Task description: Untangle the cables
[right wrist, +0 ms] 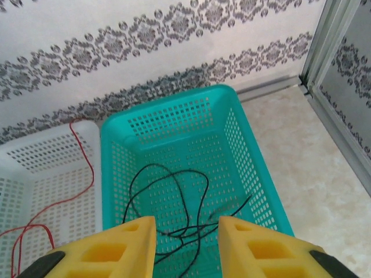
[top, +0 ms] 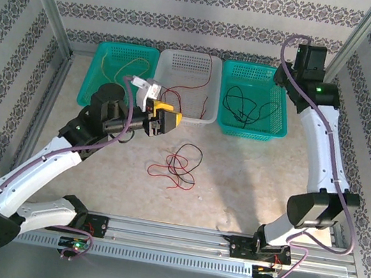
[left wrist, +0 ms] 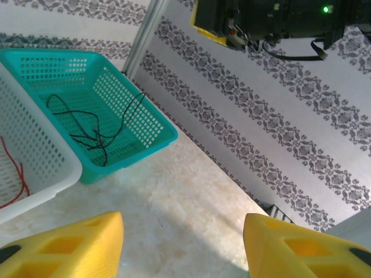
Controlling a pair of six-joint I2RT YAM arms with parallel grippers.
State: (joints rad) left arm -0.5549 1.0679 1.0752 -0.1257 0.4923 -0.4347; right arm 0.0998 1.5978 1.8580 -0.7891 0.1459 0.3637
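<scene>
Left claw (left wrist: 182, 231) open, empty, near white basket (top: 211, 90); right claw (right wrist: 186, 231) open over far-right teal basket (right wrist: 174, 107) holding black cable (top: 245, 108). You're probably sorting by colour; tangle (top: 178, 162) sits mid-bench (top: 249, 184).

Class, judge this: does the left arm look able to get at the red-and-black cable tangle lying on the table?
Probably yes: the left end effector hangs open close to the cable tangle, with bare table between them and nothing blocking.
</scene>
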